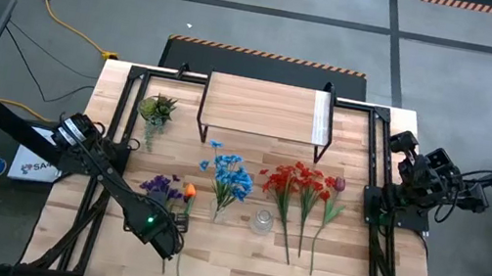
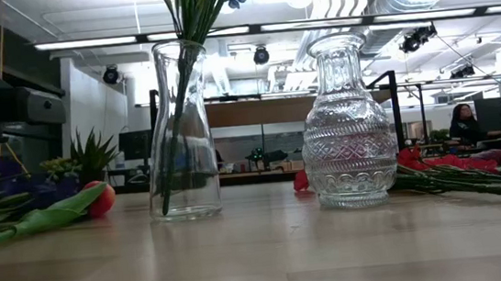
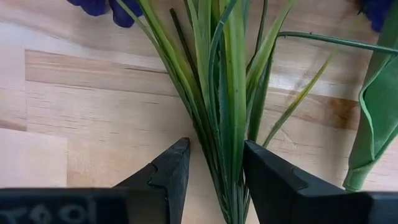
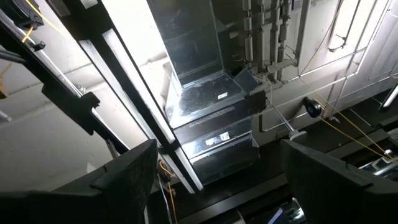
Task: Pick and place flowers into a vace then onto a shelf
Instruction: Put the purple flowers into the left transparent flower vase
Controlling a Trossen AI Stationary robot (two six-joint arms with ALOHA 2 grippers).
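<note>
Left hand (image 3: 214,180): low at the worktop's (image 1: 234,275) 7 o'clock, fingers narrowed around the purple flowers' stems (image 3: 224,124); actual contact hard to make out, blooms cut off in the wrist view.
Orange flower (image 1: 189,190): just beside, toward 3 o'clock.
Blue flowers (image 1: 232,177): stand in a vase (image 2: 182,133).
Empty vase (image 1: 261,222): centre.
Red flowers (image 1: 299,181): lie toward 3 o'clock.
Shelf (image 1: 260,109): 12 o'clock.
Right hand (image 4: 214,180): wide, raised at the 3 o'clock edge.

The worktop (image 1: 236,265) is pale wood planks with a smooth, satin finish. Beside the plain clear glass vase (image 2: 179,133), a second vase (image 2: 346,127) is glossy cut glass with a ribbed, diamond pattern. The shelf (image 1: 260,109) is light wood on thin matt black metal legs. The left tool's fingers (image 3: 171,171) look like matt black plastic.
</note>
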